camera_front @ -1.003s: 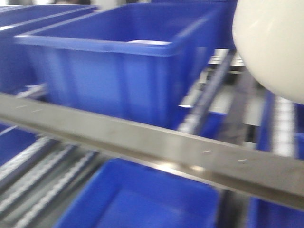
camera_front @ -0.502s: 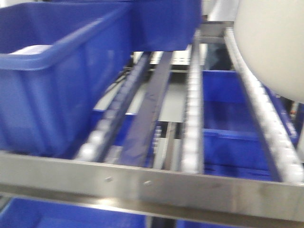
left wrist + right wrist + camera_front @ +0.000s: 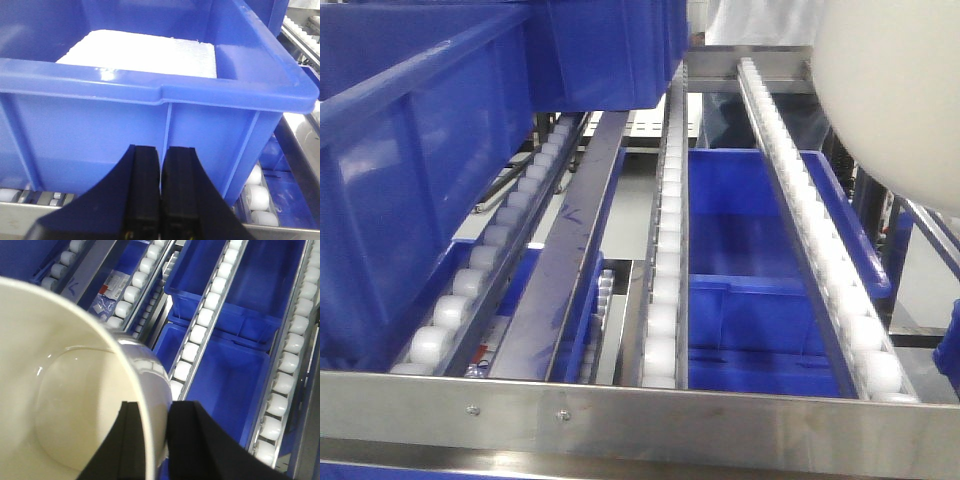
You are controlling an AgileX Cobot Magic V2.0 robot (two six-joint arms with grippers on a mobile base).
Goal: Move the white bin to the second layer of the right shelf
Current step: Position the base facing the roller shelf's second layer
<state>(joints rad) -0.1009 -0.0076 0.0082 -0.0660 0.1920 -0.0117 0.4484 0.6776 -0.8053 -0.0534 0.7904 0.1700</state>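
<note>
The view has swung onto the roller lanes (image 3: pixel 665 250); right fingers (image 3: pixel 150 440) pinch the white bin (image 3: pixel 60 385) aloft; left fingers (image 3: pixel 161 195) closed, empty.

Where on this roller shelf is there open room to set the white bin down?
The free stretch is the roller lanes right of the blue crate, behind the steel front rail. The white bin, held by the right gripper, hangs above its right side. The left is crowded by crates.
</note>
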